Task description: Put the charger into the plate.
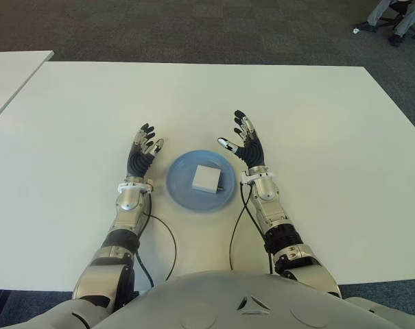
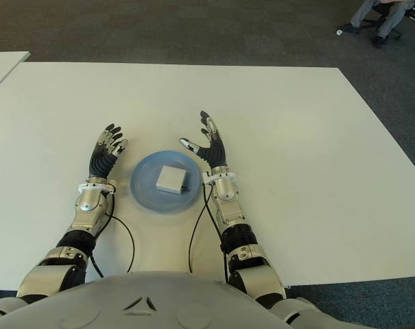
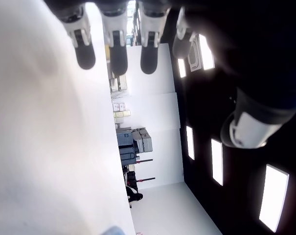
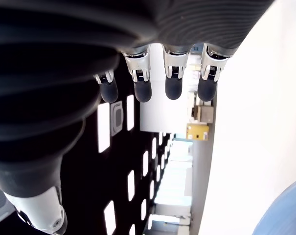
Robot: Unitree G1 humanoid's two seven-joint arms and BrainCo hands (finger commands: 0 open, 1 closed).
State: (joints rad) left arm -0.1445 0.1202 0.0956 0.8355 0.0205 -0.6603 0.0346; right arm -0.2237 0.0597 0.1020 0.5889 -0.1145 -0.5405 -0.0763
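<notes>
A white square charger (image 1: 207, 179) lies inside the light blue plate (image 1: 182, 177) on the white table (image 1: 310, 137), just in front of me. My left hand (image 1: 143, 152) shows just left of the plate with its fingers spread and nothing in it. To the plate's right, my right hand (image 1: 244, 140) is held palm inward, fingers extended and empty. The left wrist view shows straight fingertips (image 3: 117, 58) over bare table. Straight fingertips (image 4: 173, 87) also show in the right wrist view, with the plate's blue rim (image 4: 284, 210) at one corner.
A second white table (image 1: 8, 75) stands at the far left. Dark carpet (image 1: 193, 27) lies beyond the table, and a seated person's legs (image 1: 392, 17) show at the far right corner. Black cables (image 1: 167, 240) run along both forearms near the front edge.
</notes>
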